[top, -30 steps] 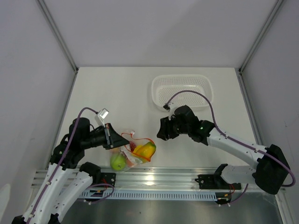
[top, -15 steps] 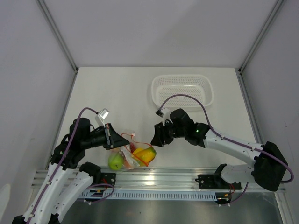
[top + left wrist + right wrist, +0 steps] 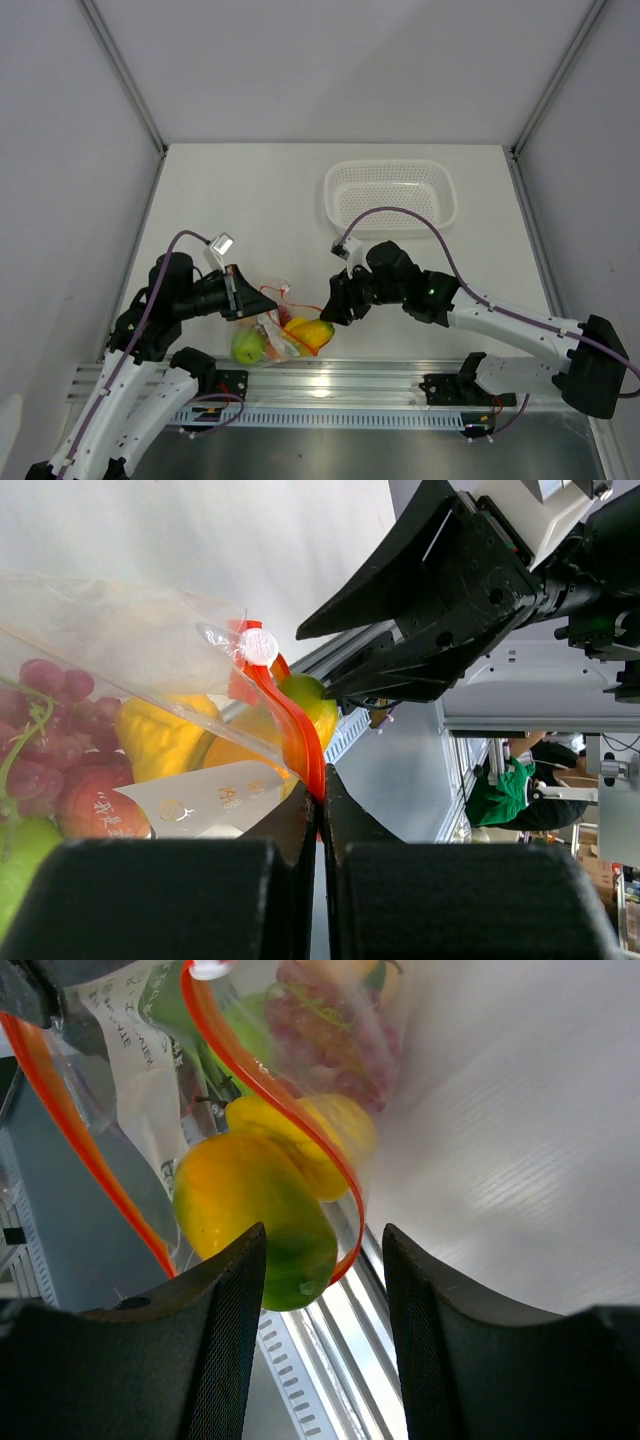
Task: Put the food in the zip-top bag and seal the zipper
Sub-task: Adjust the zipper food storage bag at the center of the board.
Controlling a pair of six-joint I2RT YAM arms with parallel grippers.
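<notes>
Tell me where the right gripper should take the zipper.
Probably pinch the zipper at its free end, opposite the corner the shut left gripper holds, coming from the mouth side: the strip bows open around the mango, so both lips must be pressed together.

The left arm (image 3: 110, 405) and right arm (image 3: 510, 322) wear white shells over black joints. Left pincer (image 3: 255, 308) and right pincer (image 3: 328, 305) are matte black; behind each, a purple cable (image 3: 400, 211) loops to a white plug (image 3: 222, 242).
</notes>
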